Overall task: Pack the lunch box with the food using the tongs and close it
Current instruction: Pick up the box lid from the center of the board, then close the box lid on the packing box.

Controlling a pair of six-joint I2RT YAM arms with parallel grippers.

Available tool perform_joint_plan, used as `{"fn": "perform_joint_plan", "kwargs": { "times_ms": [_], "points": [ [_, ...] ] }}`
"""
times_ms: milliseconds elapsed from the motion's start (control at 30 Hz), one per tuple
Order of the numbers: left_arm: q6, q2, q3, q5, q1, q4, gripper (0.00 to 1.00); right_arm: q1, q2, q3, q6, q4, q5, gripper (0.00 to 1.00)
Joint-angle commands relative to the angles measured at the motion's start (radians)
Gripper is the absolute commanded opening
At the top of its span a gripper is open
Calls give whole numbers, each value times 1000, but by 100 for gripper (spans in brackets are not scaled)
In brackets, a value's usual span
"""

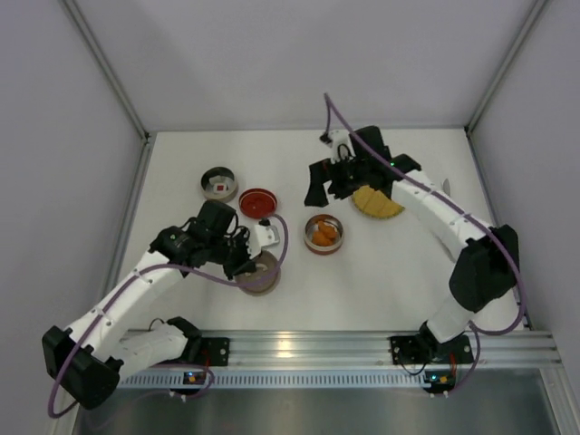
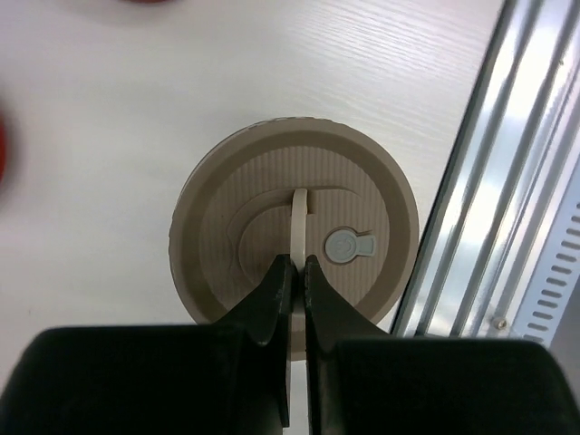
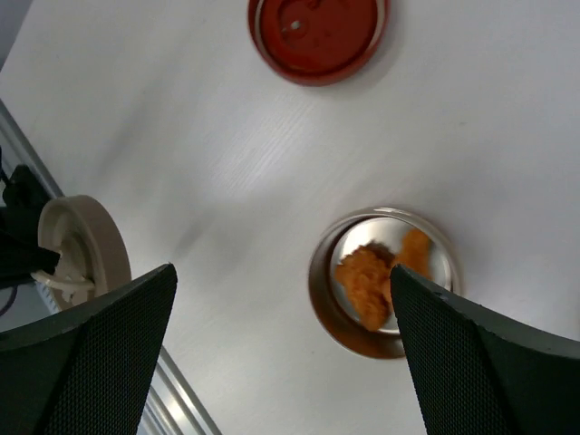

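Lid, beige (image 2: 299, 208), round and ribbed, hangs at 8 o'clock above the tabletop (image 1: 381, 281), just beside the rail (image 2: 480, 208) at the near edge. Left hand (image 2: 297, 265) is over it, jaws closed tight on the thin upright tab (image 2: 300, 222) at the lid's middle. A small grey keyhole-shaped mark lies just at 3 o'clock of the tab. The lid is raised off the tabletop.

Right hand (image 3: 281, 272) hangs above the tabletop with fingers (image 3: 100, 353) spread wide and nothing between them. From above it is at about 12 o'clock of the chunk tin (image 1: 323, 233), with the plate (image 1: 381, 207) just at its 3 o'clock, partly under the arm.

Food: orange chunks (image 3: 372, 281) lie in the chunk tin, a small round metal one near the tabletop's middle, uncovered. One roll (image 1: 219, 187), white with red centre, sits in the roll tin (image 1: 217, 174) at 10 o'clock of the chunk tin, well apart from it. Red lid (image 1: 258, 201) lies flat between the two tins, just beside the roll tin at its 4 o'clock.

Beige lid is at 8 o'clock of the chunk tin, near but not touching. Both tins stand upright.
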Motion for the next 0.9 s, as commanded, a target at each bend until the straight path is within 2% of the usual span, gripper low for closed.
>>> {"fn": "perform_joint_plan", "kwargs": {
  "times_ms": [0,67,167,233,267,300,333,400,433,533,733,867],
  "points": [
    [-125,17,111,-49,100,-39,0,-112,-110,38,-19,-78,-7,99],
    [-150,72,160,-64,215,-37,0,-189,-156,23,-27,-95,-10,99],
    [-272,242,313,-162,361,-17,0,-272,-215,-33,-31,-108,-13,99],
    [-402,405,479,-194,453,-30,0,-319,-258,-57,-33,-109,-13,99],
    [-458,462,540,-223,473,-36,0,-332,-272,-82,-33,-106,-15,99],
    [-581,573,676,-292,509,-48,0,-344,-296,-94,-30,-103,-16,99],
    [-660,623,744,-329,524,-76,0,-362,-304,-105,-27,-101,-19,99],
    [-760,754,861,-390,561,-93,0,-376,-330,-128,-27,-95,-27,99],
    [-838,792,972,-413,564,-114,0,-381,-338,-132,-24,-95,-36,100],
    [-958,899,1100,-550,572,-116,0,-384,-359,-151,-18,-88,-36,99],
    [-1134,970,1092,-616,579,-41,0,-401,-379,-163,-18,-83,-27,99],
    [-1207,976,1004,-589,581,8,0,-405,-376,-185,-15,-72,-28,99]
  ]
}}
